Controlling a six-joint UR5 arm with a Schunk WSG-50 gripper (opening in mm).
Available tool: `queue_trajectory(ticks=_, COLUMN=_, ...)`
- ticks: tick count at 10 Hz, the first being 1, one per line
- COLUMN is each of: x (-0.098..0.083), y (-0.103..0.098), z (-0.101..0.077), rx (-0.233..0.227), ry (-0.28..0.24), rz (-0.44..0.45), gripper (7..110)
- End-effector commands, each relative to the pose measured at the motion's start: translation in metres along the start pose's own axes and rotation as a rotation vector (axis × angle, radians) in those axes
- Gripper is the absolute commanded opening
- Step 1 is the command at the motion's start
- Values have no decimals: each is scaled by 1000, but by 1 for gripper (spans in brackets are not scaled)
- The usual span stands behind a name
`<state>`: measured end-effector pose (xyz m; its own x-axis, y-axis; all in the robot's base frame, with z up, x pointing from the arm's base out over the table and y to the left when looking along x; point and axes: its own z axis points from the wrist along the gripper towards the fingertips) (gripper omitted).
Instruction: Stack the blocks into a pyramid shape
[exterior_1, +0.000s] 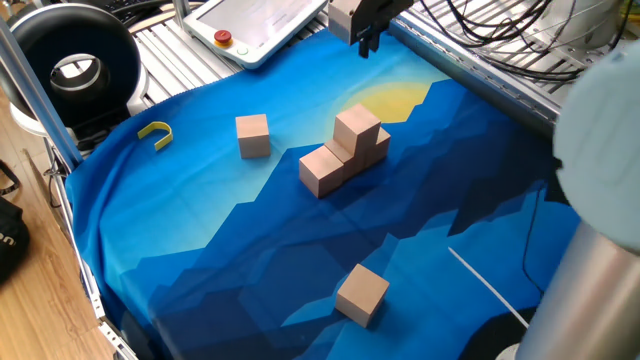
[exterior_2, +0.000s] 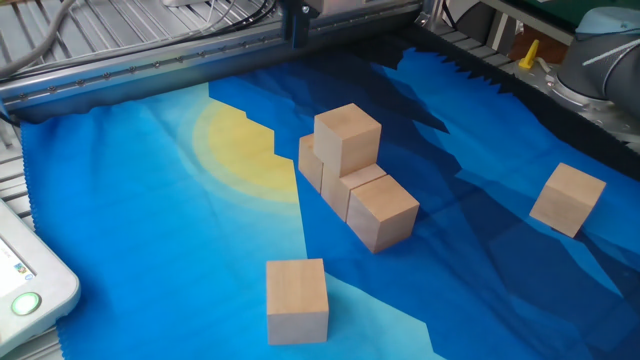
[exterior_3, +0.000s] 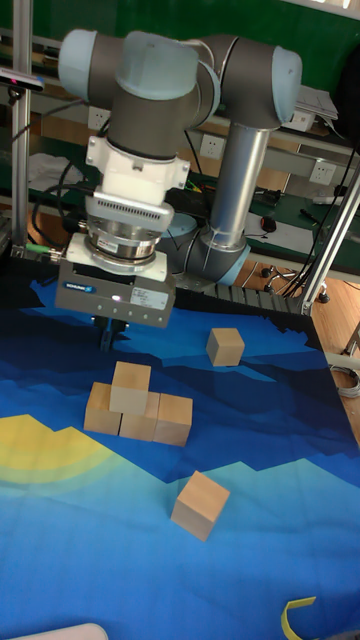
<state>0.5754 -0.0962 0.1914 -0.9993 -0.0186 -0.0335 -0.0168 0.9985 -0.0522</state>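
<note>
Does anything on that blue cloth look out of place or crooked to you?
One oddity: a small yellow hook-shaped piece lies near the cloth's edge, unlike the wooden cubes. The stack looks tidy, one cube resting on a bottom row. Two loose cubes sit apart at different angles, waiting rather than spilled.

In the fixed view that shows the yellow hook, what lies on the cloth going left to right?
Yellow hook → lone block → partly built stack of blocks. The loose block near the front edge overlaps the stack's span, so I leave it unordered.
</note>
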Motion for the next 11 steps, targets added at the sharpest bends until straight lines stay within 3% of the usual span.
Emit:
queue_trajectory(ticks=1, x=12, y=40, z=0, rx=-65, ry=-15, rz=20, gripper=7)
queue_trajectory(ticks=3, x=16, y=56, z=3, rx=-92, ry=-22, rz=-2, gripper=7)
queue_trajectory(ticks=5, x=17, y=76, z=7, rx=-139, ry=-17, rz=66, gripper=7)
queue_trajectory(ticks=7, x=19, y=68, z=12, rx=-87, ry=-22, rz=82, gripper=7)
queue_trajectory(ticks=9, x=21, y=24, z=11, rx=92, ry=-16, rz=-54, gripper=7)
queue_trajectory(ticks=10, x=25, y=29, z=12, rx=70, ry=0, rz=-91, gripper=7)
queue_trajectory(ticks=11, x=31, y=23, z=11, rx=92, ry=25, rz=-104, gripper=7)
